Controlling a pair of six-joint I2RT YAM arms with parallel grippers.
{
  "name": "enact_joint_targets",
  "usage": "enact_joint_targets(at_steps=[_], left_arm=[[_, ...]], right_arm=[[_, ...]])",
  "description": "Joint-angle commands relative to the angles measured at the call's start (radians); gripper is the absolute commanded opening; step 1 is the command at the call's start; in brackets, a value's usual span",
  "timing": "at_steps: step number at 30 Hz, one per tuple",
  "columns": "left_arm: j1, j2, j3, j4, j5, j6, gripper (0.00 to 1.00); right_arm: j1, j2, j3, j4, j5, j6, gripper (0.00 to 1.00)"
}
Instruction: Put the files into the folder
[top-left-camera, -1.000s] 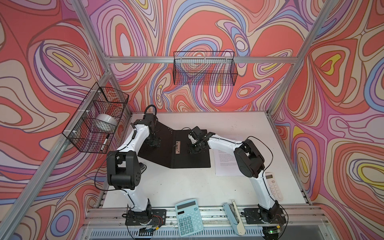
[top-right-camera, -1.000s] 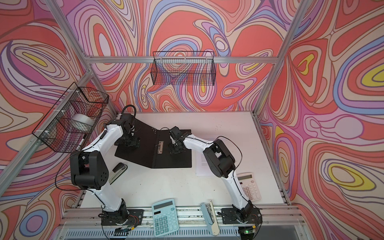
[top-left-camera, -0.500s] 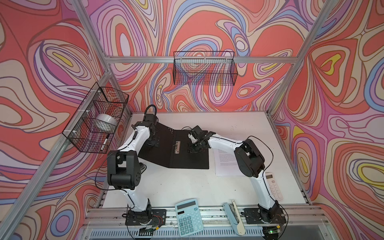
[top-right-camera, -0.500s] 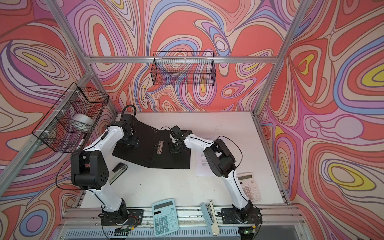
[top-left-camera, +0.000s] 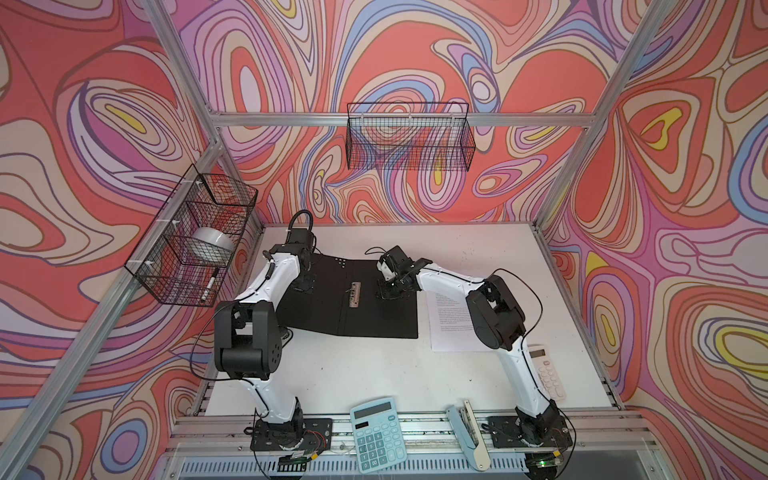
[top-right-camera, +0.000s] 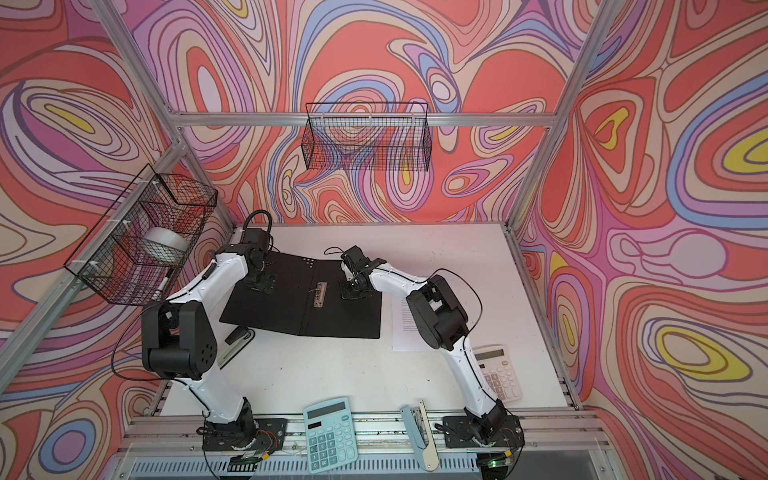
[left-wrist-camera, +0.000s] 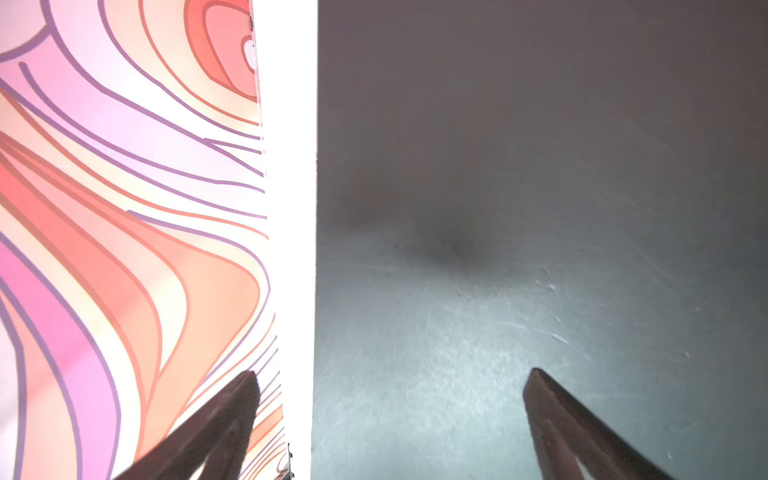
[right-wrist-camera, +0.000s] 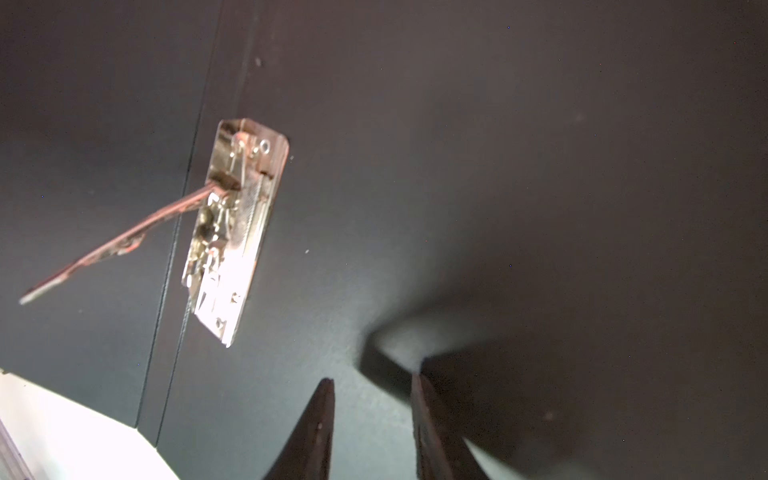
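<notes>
- Closest to the camera, a teal calculator (top-left-camera: 377, 432) and a light blue stapler (top-left-camera: 467, 432) sit on the front rail, and a white calculator (top-left-camera: 548, 374) is off on the right edge of the table (top-left-camera: 374, 374).
- The files (top-left-camera: 451, 332) lie flat on the table just right of the folder, with a thin strip of table between them. The right arm's elbow hangs over part of the stack.
- The folder (top-left-camera: 345, 316) is spread open mid-table, black inside facing up. Its metal clip (right-wrist-camera: 237, 232) sits by the spine, lever lifted at an angle.
- The right gripper (right-wrist-camera: 374, 374) is down over the folder's right half, near the clip. There's a narrow gap between the fingers and nothing in it. I can't tell if the tips touch the cover.
- The left gripper (left-wrist-camera: 391, 374) is spread wide and empty over the folder's left half. One finger is above the black cover, the other past its edge.
- Further back, the left-wall wire basket (top-left-camera: 166, 266) holds a tape roll (top-left-camera: 214, 245), and another wire basket (top-left-camera: 409, 141) hangs on the back wall.
</notes>
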Motion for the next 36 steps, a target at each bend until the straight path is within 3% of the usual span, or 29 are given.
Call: enact_joint_targets(at_steps=[1, 13, 17, 26, 36], left_arm=[[0.006, -0.03, 0.021, -0.039, 0.005, 0.01, 1.0], [0.004, -0.103, 0.052, -0.129, 0.128, -0.004, 1.0], [0.004, -0.149, 0.057, -0.148, 0.183, -0.018, 1.0], [-0.012, -0.24, 0.058, -0.158, 0.31, -0.021, 1.0], [-0.028, -0.29, 0.041, -0.154, 0.376, -0.024, 1.0]], right_arm=[[-0.026, 0.038, 0.022, -0.046, 0.002, -0.039, 0.34], [-0.084, 0.1, 0.126, -0.147, 0.009, -0.133, 0.34], [-0.083, 0.054, 0.104, -0.108, -0.055, -0.106, 0.34], [-0.039, -0.07, -0.046, 0.14, -0.337, 0.053, 0.35], [0.019, 0.024, 0.072, 0.128, -0.412, 0.071, 0.35]])
